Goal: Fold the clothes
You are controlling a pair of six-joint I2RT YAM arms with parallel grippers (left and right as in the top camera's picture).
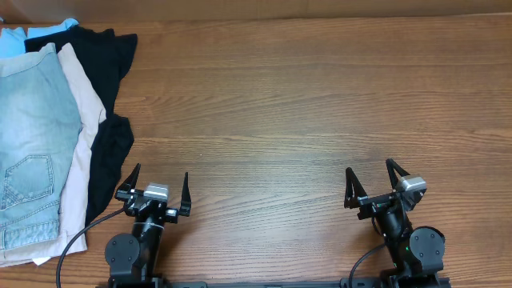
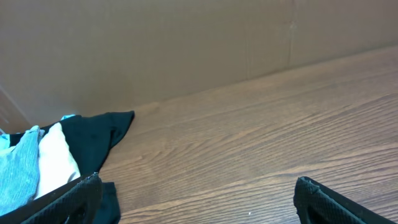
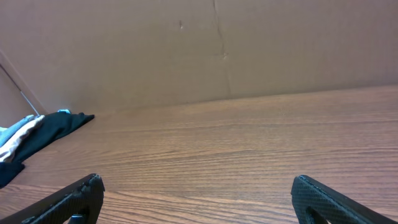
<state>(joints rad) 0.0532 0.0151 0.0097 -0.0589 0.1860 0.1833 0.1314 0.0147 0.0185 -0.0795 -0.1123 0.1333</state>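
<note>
Down at the near edge of the table point(image 1: 304, 96) I have the left gripper point(image 1: 162, 170) parked with its two black fingers spread wide and nothing between them, and the right gripper point(image 1: 369, 166) sits the same way, wide apart and empty, well off to the other side. From the left gripper, the denim shorts point(image 1: 28, 152) lie off to its left and slightly ahead, at the left margin of the overhead view and partly cut off by it. Their long axis runs front to back, with the hemmed leg ends toward the far side and a stitched back pocket facing up. The left arm is plainly the nearer one; the right would have to cross most of the bare wood to reach them. Between my left fingers and the denim come two other layers: first the black garment point(image 1: 108, 152), limp and matte with a wavy edge, then a narrow strip of the beige shorts point(image 1: 84, 120) showing from under the denim. The denim sits on top of that staggered pile, faded pale blue, stiffer looking, with visible seams. A scrap of brighter blue cloth point(image 1: 56, 28) peeks out at the far end. I judge no fold has been started, and the first reach belongs to the left arm, going sideways over the black fabric.
</note>
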